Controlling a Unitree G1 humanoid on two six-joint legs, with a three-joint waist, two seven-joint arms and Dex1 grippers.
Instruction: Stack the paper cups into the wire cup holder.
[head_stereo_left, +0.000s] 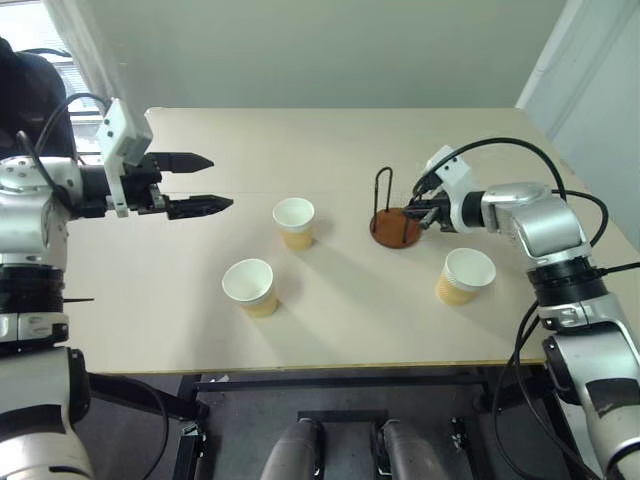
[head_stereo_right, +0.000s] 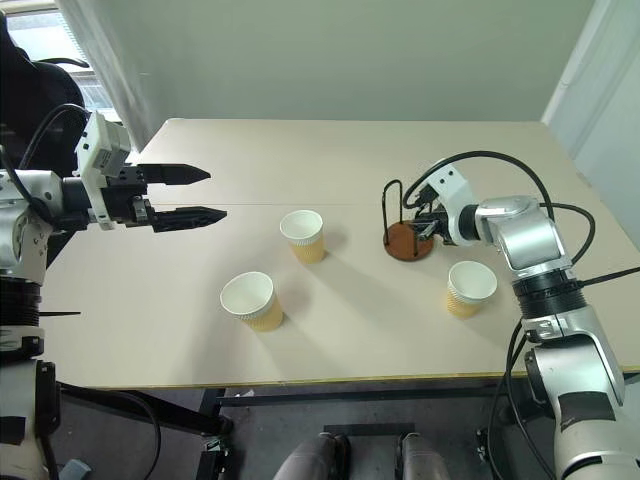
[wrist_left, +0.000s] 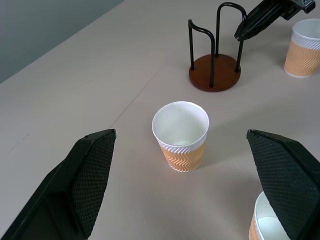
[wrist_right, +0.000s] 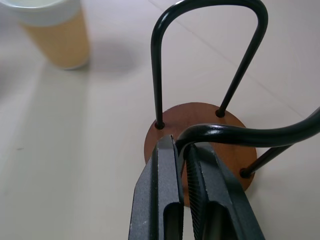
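Note:
Three paper cups stand upright on the table: one (head_stereo_left: 294, 221) at the centre, one (head_stereo_left: 250, 286) nearer the front left, one (head_stereo_left: 466, 275) at the right. The wire cup holder (head_stereo_left: 395, 228) has a reddish-brown disc base and black wire loops, and it stands between the centre and right cups with nothing in it. My right gripper (head_stereo_left: 412, 208) is at the holder's right side, its fingers (wrist_right: 165, 165) shut on one bent wire loop (wrist_right: 235, 134). My left gripper (head_stereo_left: 215, 182) hangs open above the table's left part, pointing toward the centre cup (wrist_left: 181, 135).
The beige table (head_stereo_left: 350, 330) has its front edge close below the two nearer cups. A wall runs behind the table's far edge, and a curtain hangs at the far left. Black cables loop from my right forearm.

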